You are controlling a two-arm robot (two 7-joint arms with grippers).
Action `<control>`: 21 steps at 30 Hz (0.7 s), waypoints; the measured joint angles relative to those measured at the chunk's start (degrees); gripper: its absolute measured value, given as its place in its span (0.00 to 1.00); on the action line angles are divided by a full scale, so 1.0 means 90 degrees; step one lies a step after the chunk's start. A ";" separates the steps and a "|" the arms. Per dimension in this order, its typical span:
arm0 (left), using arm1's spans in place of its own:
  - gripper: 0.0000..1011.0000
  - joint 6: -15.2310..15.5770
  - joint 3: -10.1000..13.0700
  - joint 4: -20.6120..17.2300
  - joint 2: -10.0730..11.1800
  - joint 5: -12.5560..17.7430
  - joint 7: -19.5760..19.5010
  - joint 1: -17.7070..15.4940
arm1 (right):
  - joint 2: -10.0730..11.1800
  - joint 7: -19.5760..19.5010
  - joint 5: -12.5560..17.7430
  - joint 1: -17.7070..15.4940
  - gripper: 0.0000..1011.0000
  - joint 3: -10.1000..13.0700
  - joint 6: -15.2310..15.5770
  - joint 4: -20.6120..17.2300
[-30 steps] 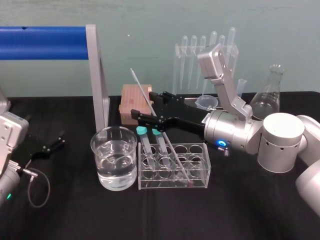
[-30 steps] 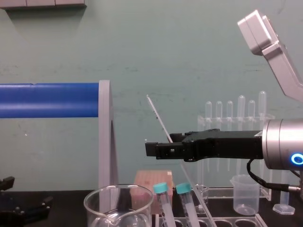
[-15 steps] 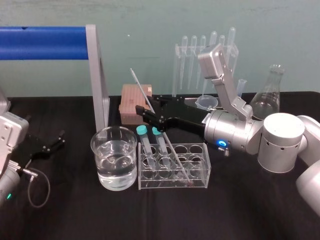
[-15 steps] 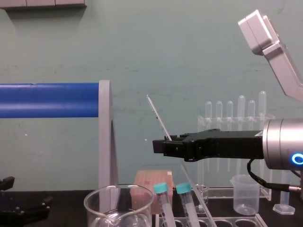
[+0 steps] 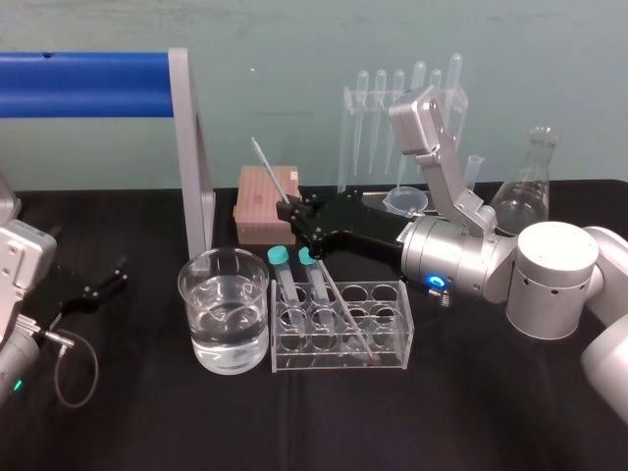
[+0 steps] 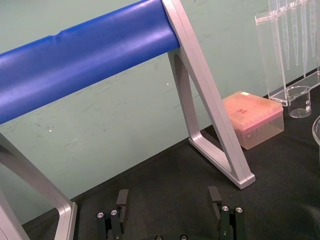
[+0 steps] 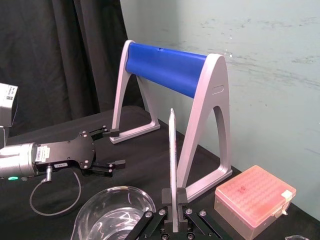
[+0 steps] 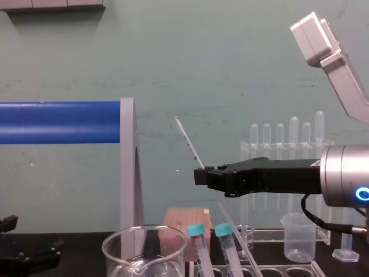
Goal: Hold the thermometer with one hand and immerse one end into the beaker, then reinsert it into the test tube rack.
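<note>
beaker (image 5: 199, 294) top open, capped tubes (image 5: 282, 276) beside

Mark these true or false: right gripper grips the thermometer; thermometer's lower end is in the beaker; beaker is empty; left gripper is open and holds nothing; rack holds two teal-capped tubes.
1. The right gripper is shut on the thermometer. True.
2. The thermometer's lower end is in the beaker. False: it stands in the test tube rack, leaning up and back through the gripper.
3. The beaker is empty. False: it holds clear liquid.
4. The left gripper is open at the robot's far left and holds nothing. True.
5. The rack holds two teal-capped tubes. True.
</note>
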 joint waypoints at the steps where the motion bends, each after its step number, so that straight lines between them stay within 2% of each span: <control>1: 1.00 0.0000 0.0000 0.0000 0.0000 0.0000 0.0000 0.0000 | 0.0000 0.0000 0.0000 0.0000 0.06 0.0000 0.0000 0.0000; 7: 1.00 0.0000 0.0000 0.0000 0.0000 0.0000 0.0000 0.0000 | -0.0011 0.0008 -0.0001 -0.0071 0.06 0.0082 -0.0106 -0.0024; 14: 1.00 0.0000 0.0000 0.0000 0.0000 0.0000 0.0000 0.0000 | -0.0036 0.0183 0.0142 -0.0279 0.05 0.0411 -0.0825 -0.0279; 15: 1.00 0.0000 0.0000 0.0000 0.0000 0.0000 0.0000 0.0000 | -0.0034 0.0232 0.0198 -0.0325 0.06 0.0490 -0.0994 -0.0372; 21: 1.00 0.0000 0.0000 0.0000 0.0000 0.0000 0.0000 0.0000 | 0.0008 0.0419 0.0489 -0.0471 0.06 0.0843 -0.1504 -0.0794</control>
